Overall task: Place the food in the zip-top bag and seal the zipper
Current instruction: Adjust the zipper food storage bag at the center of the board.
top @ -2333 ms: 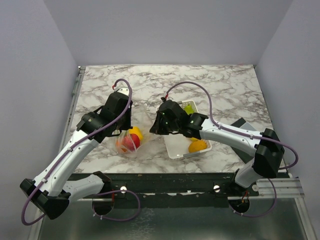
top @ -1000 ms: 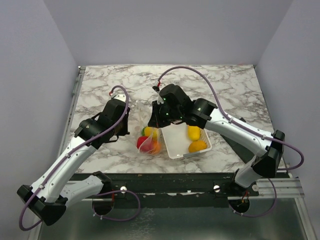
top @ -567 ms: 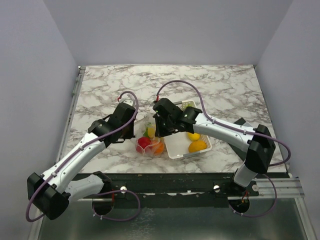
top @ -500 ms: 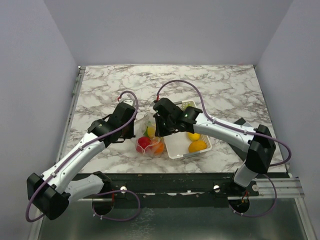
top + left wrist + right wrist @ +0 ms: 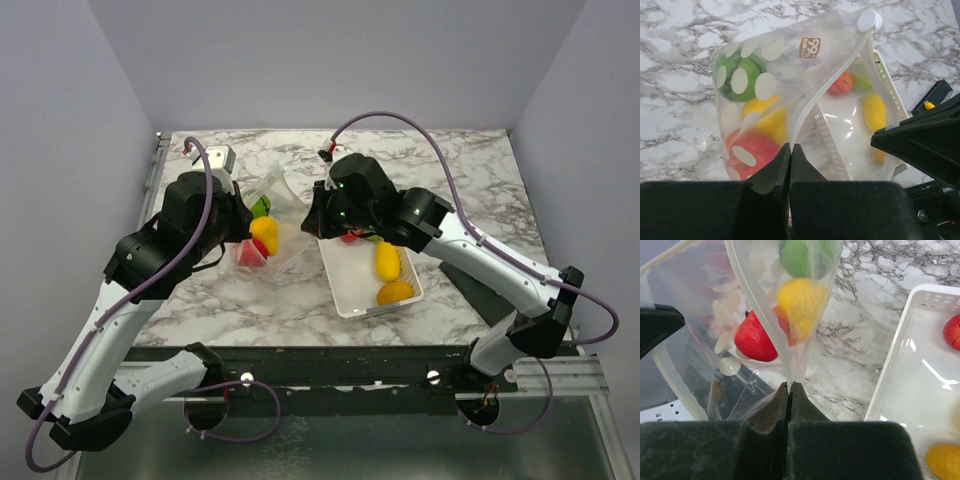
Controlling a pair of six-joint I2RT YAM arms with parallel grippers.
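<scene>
Right now both arms hold the zip-top bag (image 5: 785, 60) between them above the marble bench (image 5: 440, 170), towards its left half and just beside the white slotted basket (image 5: 345, 290). The left gripper (image 5: 790, 149) has its fingers pressed together, pinching the bag's rim at one end. The right gripper (image 5: 789, 386) is likewise pressed together, pinching the clear plastic at the other end, right where the zipper (image 5: 752, 290) runs into its fingertips.

The bag is see-through, printed with pale round spots, and carries a small orange label near the top. A white round slider (image 5: 869, 20) sits at the far end of the zipper in the left wrist view. The two lips of the mouth stand apart, so the basket shows through the gap between them.

Inside the bag lie a green fruit (image 5: 740, 75), a yellow fruit (image 5: 762, 117) below it and a red fruit (image 5: 752, 152) lowest of the three, all bunched together against the plastic. Whether the bag's bottom touches the bench cannot be told.

In the basket there are a loose yellow fruit (image 5: 386, 260) near the middle, an orange fruit (image 5: 396, 292) at the near right corner and a loose red fruit (image 5: 350, 237) at the far end, partly under the right arm. The yellow and orange ones lie close together, the red one apart from them.
</scene>
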